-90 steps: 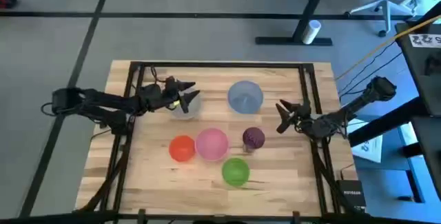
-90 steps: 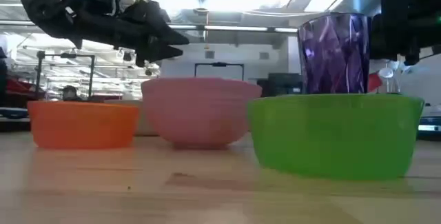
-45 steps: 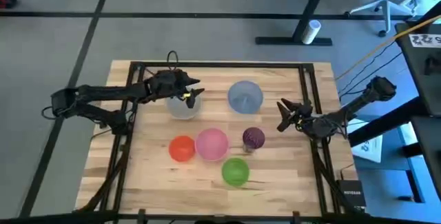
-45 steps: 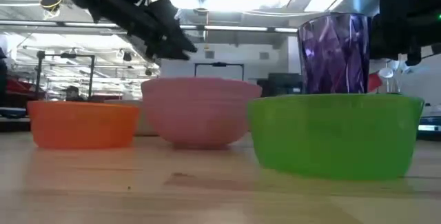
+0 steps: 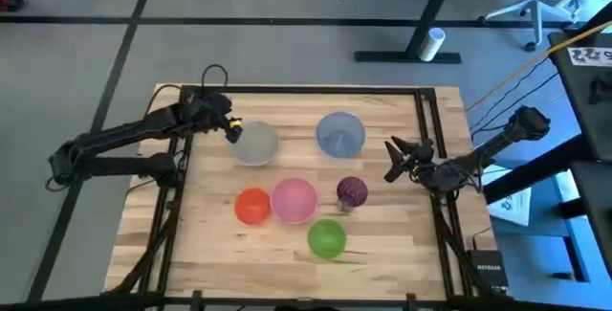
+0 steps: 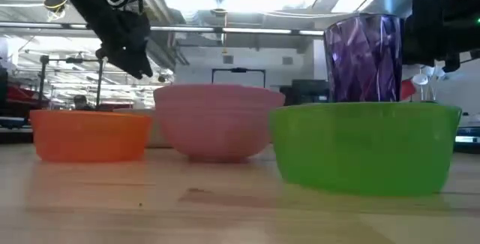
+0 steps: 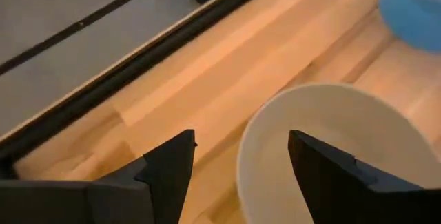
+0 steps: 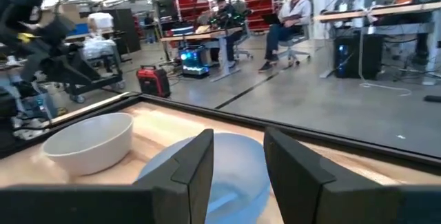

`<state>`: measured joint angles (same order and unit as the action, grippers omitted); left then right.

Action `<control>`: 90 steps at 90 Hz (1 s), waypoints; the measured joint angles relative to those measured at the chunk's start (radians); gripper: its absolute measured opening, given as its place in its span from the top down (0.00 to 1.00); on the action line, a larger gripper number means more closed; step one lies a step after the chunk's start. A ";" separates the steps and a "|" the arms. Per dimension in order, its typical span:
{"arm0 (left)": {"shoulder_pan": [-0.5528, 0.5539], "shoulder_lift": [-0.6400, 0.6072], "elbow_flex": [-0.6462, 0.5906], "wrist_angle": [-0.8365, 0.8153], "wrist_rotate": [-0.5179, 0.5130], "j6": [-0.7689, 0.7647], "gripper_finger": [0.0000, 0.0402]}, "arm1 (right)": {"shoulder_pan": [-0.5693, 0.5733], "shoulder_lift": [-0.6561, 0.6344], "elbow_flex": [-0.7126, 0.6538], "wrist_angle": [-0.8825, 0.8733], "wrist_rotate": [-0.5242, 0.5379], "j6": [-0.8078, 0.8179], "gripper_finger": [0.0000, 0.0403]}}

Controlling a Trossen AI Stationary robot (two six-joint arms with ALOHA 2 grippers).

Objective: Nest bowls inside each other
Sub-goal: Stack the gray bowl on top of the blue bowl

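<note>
5 bowls (image 5: 294, 199) upright, separate, none nested.

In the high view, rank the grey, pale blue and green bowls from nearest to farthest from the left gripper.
1. Grey bowl, right beside the left gripper.
2. Pale blue bowl, farther toward the right arm's side.
3. Green bowl, near the table's front edge.

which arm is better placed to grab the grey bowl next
Left, probably. The left gripper hangs open right at the grey bowl's rim, as its wrist view shows. The right gripper waits by the right table edge, facing the pale blue bowl.
</note>
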<state>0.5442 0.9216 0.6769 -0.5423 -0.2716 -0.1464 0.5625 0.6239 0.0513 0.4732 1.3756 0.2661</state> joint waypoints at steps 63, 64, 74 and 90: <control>0.182 0.265 0.000 0.104 0.355 0.089 0.45 | 0.000 0.000 0.035 0.043 -0.007 -0.066 0.72; 0.178 0.266 0.000 0.099 0.355 0.087 0.45 | 0.000 0.000 0.035 0.043 -0.007 -0.066 0.72; 0.152 0.286 -0.006 0.073 0.348 0.083 0.45 | 0.000 0.000 0.035 0.041 -0.007 -0.066 0.72; 0.182 0.306 -0.044 0.081 0.290 0.083 0.45 | 0.000 0.000 0.035 0.041 -0.008 -0.066 0.72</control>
<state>0.7258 1.2276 0.6326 -0.4612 0.0188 -0.0634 0.5625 0.6243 0.0868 0.5139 1.3675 0.2001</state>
